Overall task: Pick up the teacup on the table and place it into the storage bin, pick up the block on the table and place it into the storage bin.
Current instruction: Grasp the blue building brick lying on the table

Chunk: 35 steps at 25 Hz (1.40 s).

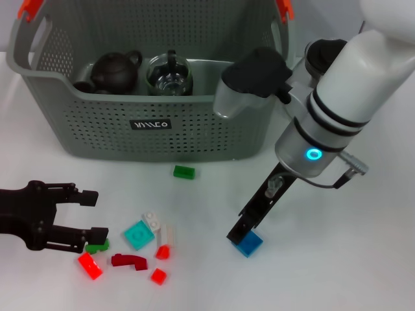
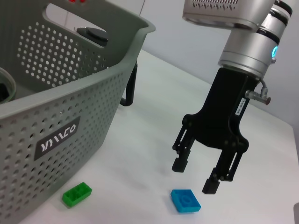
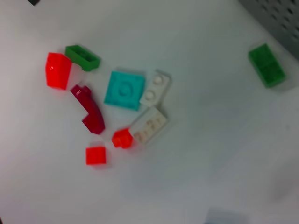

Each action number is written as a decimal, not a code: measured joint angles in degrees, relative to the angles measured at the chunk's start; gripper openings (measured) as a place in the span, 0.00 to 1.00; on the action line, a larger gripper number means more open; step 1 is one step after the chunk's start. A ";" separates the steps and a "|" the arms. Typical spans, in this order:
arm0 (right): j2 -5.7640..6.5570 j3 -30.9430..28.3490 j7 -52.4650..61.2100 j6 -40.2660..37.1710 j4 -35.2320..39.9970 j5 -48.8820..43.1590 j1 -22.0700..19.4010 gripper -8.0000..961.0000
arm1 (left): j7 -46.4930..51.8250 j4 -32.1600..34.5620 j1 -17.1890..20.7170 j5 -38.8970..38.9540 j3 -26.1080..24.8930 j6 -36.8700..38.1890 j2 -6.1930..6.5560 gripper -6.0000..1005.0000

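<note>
Storage bin (image 1: 117, 133), grey, perforated, at the table's (image 1: 363, 259) far side; we note a dark teapot (image 1: 115, 71) and a glass pitcher (image 1: 168, 74) inside, no teacup on the table. Right hand (image 2: 196, 176), fingers spread, hovers just above the blue block (image 1: 249, 243), apparently set for a grasp. Left hand (image 1: 84, 214), open, idles beside the scattered bricks (image 1: 139, 236). Green brick (image 1: 183, 172) lies before the bin.

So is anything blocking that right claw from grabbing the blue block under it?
Nothing visible does. The right gripper hangs open just above the blue block, with only bare table around it. The storage bin stands apart behind it.
</note>
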<state>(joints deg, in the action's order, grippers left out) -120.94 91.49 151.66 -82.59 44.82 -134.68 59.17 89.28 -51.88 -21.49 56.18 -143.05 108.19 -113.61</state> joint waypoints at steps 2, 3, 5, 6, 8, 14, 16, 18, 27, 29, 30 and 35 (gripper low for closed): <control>0.00 1.30 1.11 1.09 -0.17 0.49 -0.11 0.75 | -0.07 0.07 -0.04 -0.01 0.04 0.00 0.05 0.86; 0.00 2.00 1.78 1.73 -0.21 0.61 -0.24 0.75 | -0.09 0.08 -0.04 -0.02 0.06 0.00 0.08 0.86; -0.03 2.94 2.66 2.53 -0.26 0.92 -0.42 0.75 | -0.27 0.12 0.04 -0.02 0.07 0.00 0.08 0.86; -0.05 3.39 3.21 2.94 -0.27 1.16 -0.47 0.75 | -0.50 0.22 0.14 -0.02 0.07 0.00 0.09 0.86; -0.10 4.42 4.23 3.82 -0.27 1.68 -0.50 0.75 | -1.00 0.54 0.31 -0.02 0.06 0.02 0.08 0.86; -0.09 7.72 7.45 5.91 -0.34 2.07 -0.46 0.75 | -1.76 1.08 0.38 -0.02 0.06 0.02 0.06 0.86; -0.09 8.70 8.24 6.33 -0.34 2.10 -0.49 0.75 | -2.00 1.08 0.39 -0.03 0.06 0.01 0.06 0.86; -0.09 9.37 8.88 6.66 -0.36 2.13 -0.66 0.75 | -2.17 1.08 0.40 -0.08 0.06 0.01 0.06 0.86; -0.09 11.12 9.68 7.54 -0.50 2.14 -1.22 0.75 | -2.73 2.62 0.22 -0.87 -0.26 -0.17 0.22 0.86; -0.09 11.16 9.69 7.57 -0.52 2.12 -1.23 0.75 | -2.84 2.67 0.28 -0.89 -0.28 -0.18 0.23 0.86; -0.09 11.19 9.69 7.58 -0.57 2.12 -1.24 0.75 | -2.88 2.68 0.32 -0.89 -0.30 -0.18 0.24 0.86; -0.09 12.19 9.70 7.82 -0.89 2.12 -1.26 0.75 | -3.01 3.04 0.38 -0.90 -0.41 -0.33 0.24 0.86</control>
<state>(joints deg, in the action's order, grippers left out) -121.02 103.68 161.37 -74.77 43.93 -132.56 57.92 86.28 -48.84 -21.11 55.28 -143.47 107.86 -113.37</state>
